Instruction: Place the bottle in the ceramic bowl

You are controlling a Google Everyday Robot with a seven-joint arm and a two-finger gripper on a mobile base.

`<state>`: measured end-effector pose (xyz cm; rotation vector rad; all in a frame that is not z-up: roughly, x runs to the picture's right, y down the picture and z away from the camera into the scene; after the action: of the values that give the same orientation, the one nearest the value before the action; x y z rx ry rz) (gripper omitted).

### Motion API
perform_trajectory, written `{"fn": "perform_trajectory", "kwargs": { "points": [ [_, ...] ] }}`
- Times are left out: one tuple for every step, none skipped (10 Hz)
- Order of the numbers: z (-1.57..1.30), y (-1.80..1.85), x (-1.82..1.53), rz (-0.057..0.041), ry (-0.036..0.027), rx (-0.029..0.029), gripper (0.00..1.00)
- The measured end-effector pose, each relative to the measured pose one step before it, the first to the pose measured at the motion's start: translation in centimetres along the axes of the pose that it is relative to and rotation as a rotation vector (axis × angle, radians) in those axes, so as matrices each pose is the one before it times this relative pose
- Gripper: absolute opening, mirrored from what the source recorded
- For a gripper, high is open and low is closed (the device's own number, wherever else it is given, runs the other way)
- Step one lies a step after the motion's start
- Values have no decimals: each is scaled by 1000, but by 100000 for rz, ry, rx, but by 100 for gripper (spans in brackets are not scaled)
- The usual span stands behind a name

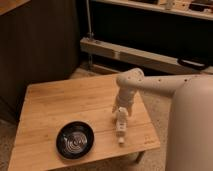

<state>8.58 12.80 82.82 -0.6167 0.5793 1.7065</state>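
Observation:
The black glossy ceramic bowl with pale ring lines inside sits on the wooden table near its front edge, left of centre. The small white bottle lies near the table's front right, long axis pointing toward the front edge. My gripper hangs from the white arm, directly over the bottle's far end but not touching it. The bottle is to the right of the bowl, about a bowl's width away. The bowl is empty.
My white body fills the right side. Behind the table are a dark wall panel, a low metal rail and a shelf. The table's front edge lies just past the bottle.

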Motion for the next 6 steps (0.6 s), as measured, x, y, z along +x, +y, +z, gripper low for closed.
{"fn": "perform_trajectory", "kwargs": {
  "points": [
    [283, 226, 85, -362, 420, -28, 65],
    [430, 254, 121, -33, 747, 44, 65],
    [404, 432, 180, 249, 871, 47, 65],
    [328, -8, 181, 499, 989, 318, 65],
    [315, -56, 69, 629, 923, -97, 65],
    [618, 66, 85, 538, 1324, -314, 65]
  ]
}}
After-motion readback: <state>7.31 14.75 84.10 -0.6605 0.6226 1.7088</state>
